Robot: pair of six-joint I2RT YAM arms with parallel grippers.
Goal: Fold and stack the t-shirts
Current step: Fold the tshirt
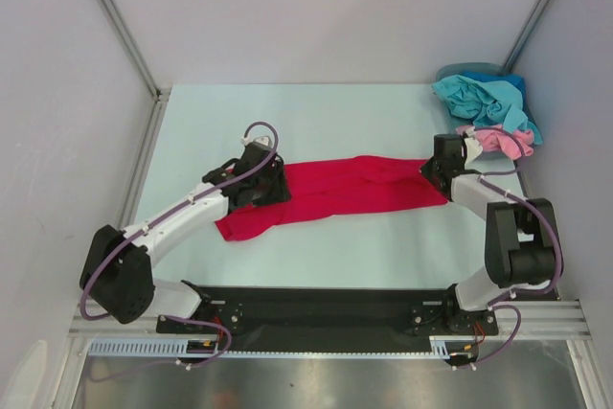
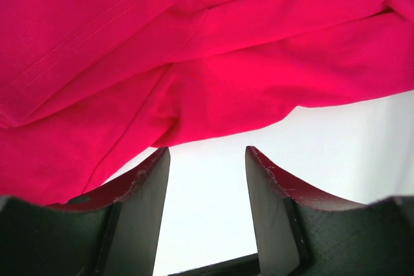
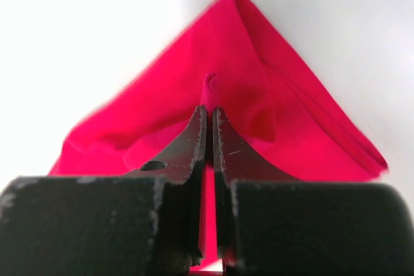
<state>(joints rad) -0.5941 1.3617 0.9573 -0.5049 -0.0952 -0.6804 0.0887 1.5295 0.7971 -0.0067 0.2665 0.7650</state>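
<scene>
While the right gripper pinches a fold of the red t-shirt, stretched across the table, the left gripper stands half open, apparently empty, over its other end.

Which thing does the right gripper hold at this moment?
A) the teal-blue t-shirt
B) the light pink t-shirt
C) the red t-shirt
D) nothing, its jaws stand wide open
C: in the right wrist view, the right gripper has its jaws pressed together on a pinched fold of the red t-shirt.
</scene>
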